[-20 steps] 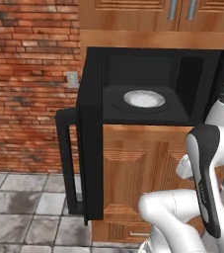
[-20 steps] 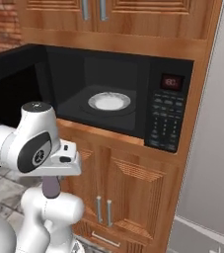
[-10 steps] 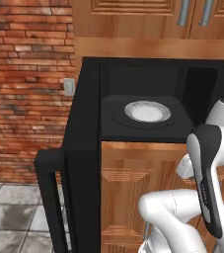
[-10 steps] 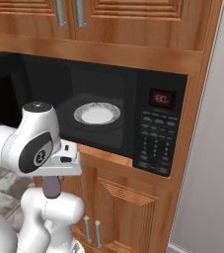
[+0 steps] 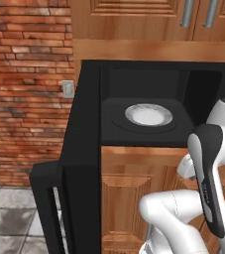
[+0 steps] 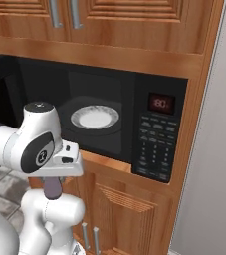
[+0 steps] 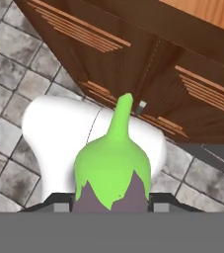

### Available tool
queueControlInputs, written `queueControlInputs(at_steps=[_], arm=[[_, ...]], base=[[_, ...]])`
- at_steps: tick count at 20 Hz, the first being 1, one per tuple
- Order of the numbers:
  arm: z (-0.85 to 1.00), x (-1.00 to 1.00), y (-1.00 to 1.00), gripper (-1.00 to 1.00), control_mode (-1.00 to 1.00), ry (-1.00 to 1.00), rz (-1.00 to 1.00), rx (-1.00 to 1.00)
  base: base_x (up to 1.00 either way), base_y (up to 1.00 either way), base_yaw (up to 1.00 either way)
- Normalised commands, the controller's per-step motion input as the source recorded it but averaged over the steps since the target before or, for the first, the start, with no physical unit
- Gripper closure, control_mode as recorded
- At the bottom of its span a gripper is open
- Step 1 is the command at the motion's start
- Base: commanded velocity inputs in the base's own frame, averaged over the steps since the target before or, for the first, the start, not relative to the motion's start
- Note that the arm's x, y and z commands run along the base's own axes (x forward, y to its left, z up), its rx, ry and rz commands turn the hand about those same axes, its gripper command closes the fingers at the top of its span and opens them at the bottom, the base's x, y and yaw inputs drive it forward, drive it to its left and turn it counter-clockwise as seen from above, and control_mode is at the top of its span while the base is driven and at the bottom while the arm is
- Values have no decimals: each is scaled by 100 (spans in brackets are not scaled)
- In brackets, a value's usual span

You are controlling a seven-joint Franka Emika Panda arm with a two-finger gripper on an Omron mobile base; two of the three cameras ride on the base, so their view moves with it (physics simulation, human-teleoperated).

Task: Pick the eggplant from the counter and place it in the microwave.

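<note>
Fingers (image 7: 59,207) clamp the eggplant (image 7: 112,178) at the hand view's bottom centre, its green stem pointing up toward the camera, so it rides securely. In the right base view it hangs lower left, below the microwave (image 6: 154,134). The plate (image 6: 94,117) waits inside; the door (image 5: 52,208) swings wide, leaving the mouth unobstructed.

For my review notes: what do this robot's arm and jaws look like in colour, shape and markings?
The arm is glossy white, built of rounded, bulbous links. One link carries a long dark grey oval inlay; a joint has a dark grey round cap with a small white mark. The hand is a flat white block. The jaws are small dark tips with light grey pads. No cables show.
</note>
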Motion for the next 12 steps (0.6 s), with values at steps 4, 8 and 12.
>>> queueControlInputs(at_steps=[4, 8, 12], arm=[[0, 0, 0, 100, 100, 0, 0, 0], [31, 56, 3, 100, -100, -21, 0, 5], [53, 79, 7, 100, -100, -36, 0, 6]], base=[[-17, 0, 0], [9, 0, 0], [0, 0, 0]])
